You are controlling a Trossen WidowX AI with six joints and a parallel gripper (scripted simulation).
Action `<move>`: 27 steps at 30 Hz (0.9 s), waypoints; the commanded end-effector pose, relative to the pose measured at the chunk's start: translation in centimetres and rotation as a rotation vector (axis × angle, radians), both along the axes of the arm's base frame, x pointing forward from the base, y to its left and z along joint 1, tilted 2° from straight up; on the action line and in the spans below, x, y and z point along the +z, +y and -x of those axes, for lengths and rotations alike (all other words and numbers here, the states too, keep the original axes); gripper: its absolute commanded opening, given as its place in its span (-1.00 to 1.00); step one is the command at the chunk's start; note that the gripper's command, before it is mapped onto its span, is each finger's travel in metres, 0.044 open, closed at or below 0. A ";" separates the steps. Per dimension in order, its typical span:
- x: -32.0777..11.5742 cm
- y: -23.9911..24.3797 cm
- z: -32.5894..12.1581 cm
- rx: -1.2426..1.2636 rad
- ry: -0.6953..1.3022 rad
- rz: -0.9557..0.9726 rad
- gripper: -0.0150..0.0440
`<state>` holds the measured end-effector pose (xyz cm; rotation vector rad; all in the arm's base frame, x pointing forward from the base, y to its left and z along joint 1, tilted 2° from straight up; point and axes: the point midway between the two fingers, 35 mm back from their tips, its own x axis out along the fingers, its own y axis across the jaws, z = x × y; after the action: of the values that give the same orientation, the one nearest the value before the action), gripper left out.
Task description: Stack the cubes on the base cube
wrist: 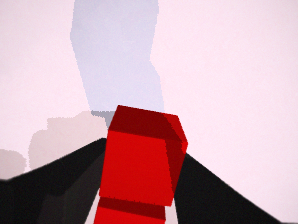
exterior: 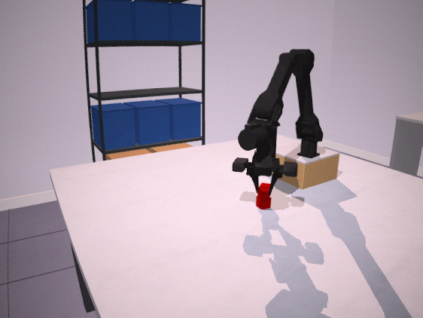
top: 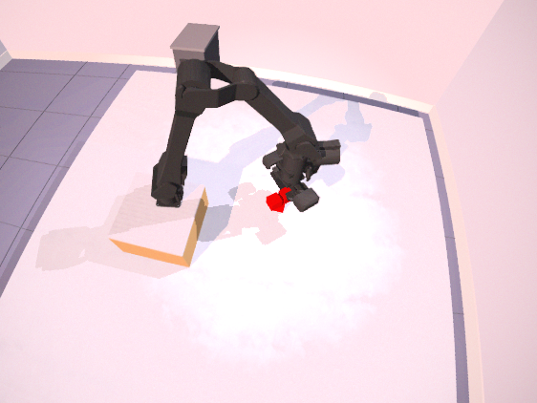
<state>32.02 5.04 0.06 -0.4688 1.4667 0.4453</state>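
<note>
My gripper (exterior: pixel 265 193) (wrist: pixel 142 152) is shut on a loose red cube (wrist: pixel 135 162), one black finger on each side. Part of another red cube (wrist: pixel 132 217) shows at the bottom edge of the wrist view. The lower red cube, the base (exterior: pixel 263 203) (top: pixel 274 202), is on the table. Right above it, red cube surfaces (exterior: pixel 265 187) show between the fingers in the exterior view. There the held cube and the other loose cube overlap, and I cannot tell them apart or see any gap. In the top view the gripper partly hides the upper red parts.
The arm's base stands on an orange-sided box (top: pixel 186 241) (exterior: pixel 320 171) beside the cubes. The white table (top: pixel 287 334) (exterior: pixel 150 226) carries shadows of the arm. A shelf rack with blue bins (exterior: pixel 113 126) stands beyond the table.
</note>
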 end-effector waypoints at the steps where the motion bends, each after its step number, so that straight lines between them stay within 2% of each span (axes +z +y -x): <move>1: -0.1 -0.1 0.0 0.004 -0.002 0.006 -0.14; 11: -0.1 -0.1 0.0 0.004 -0.002 0.006 -0.14; 15: -0.1 -0.1 0.0 0.004 -0.002 0.006 0.20; 27: 1.2 0.0 0.1 0.000 0.000 0.000 0.20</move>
<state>31.69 4.99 0.54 -0.4689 1.4775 0.4472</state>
